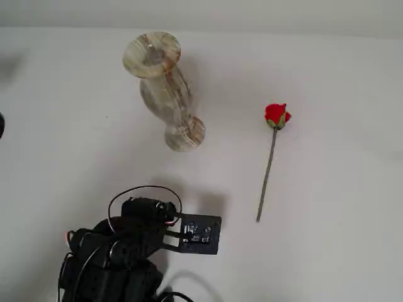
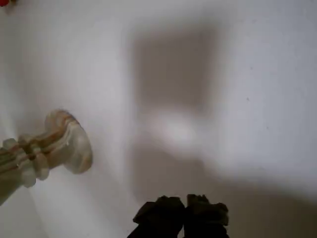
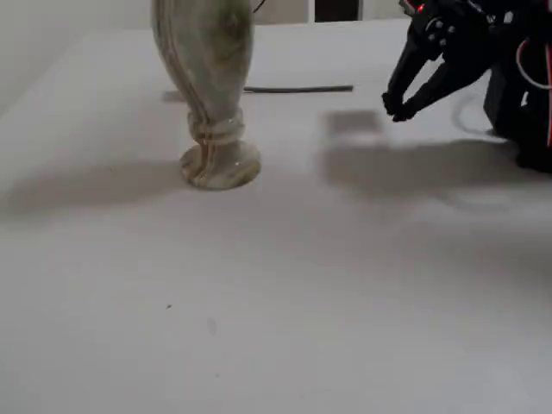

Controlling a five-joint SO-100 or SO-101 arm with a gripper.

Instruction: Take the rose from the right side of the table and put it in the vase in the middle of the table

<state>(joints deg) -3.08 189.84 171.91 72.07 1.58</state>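
Note:
The rose (image 1: 276,116) lies flat on the white table (image 1: 340,251) at the right of a fixed view, red bloom far, its thin stem (image 1: 267,173) running toward the near edge. The marbled vase (image 1: 165,88) stands upright at centre-left, empty. In the other fixed view the vase (image 3: 210,86) is near, with the stem (image 3: 297,89) lying behind it. My gripper (image 3: 395,109) hovers a little above the table, shut and empty, apart from both. In the wrist view its fingertips (image 2: 163,213) show at the bottom, the vase foot (image 2: 69,146) is at the left, and a bit of red bloom (image 2: 4,2) is in the top corner.
My arm's black body and cables (image 1: 119,251) fill the lower left of a fixed view, with the wrist's camera board (image 1: 198,234) sticking out to the right. Bare white table lies between the arm, the vase and the rose.

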